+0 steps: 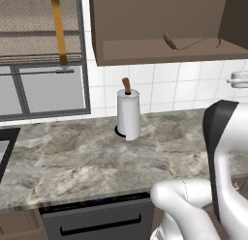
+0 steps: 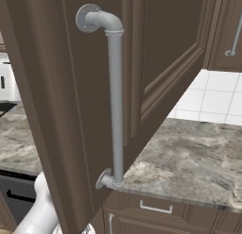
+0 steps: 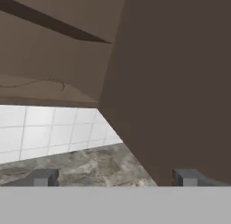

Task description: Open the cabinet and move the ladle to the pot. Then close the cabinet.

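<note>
Cabinet (image 1: 160,21) was open, door (image 2: 71,110) swung wide. Ladle (image 1: 186,43) lay on the cabinet floor near its front edge. Gripper (image 3: 115,178) was spread, empty, below the cabinet, over the counter (image 1: 87,161).

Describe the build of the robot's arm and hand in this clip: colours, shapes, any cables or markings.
The arm is glossy white with rounded, tube-like links and a dark charcoal joint band. No cables or markings show on it. The hand ends in two small dark grey blocky finger tips, set far apart at the bottom of the hand view.
</note>
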### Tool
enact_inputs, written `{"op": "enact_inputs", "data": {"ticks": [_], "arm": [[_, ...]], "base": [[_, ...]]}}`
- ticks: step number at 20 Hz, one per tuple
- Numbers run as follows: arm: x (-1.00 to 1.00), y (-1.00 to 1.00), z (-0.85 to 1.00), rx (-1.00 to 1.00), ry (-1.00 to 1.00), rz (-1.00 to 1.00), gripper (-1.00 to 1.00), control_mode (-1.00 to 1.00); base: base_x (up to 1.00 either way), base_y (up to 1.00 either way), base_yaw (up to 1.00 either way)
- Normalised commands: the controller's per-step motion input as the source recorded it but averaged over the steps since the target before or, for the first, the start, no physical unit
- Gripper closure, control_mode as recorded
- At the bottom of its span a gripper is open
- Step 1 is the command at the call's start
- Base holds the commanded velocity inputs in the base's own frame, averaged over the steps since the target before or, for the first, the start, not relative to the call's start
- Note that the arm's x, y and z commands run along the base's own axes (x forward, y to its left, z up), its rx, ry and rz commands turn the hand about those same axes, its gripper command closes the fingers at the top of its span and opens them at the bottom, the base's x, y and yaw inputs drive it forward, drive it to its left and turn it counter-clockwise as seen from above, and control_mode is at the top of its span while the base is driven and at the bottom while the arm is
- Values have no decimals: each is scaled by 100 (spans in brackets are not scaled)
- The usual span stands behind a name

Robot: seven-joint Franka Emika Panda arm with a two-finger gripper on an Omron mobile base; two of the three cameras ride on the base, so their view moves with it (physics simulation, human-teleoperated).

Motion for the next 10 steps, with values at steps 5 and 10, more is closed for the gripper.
{"op": "enact_inputs", "data": {"ticks": [5,10], "arm": [[82,-15,0,13,4,15,-100,-100],[59,-41,11,23,3,10,-100,-100]], "base": [[0,0,0],[0,0,0]]}}
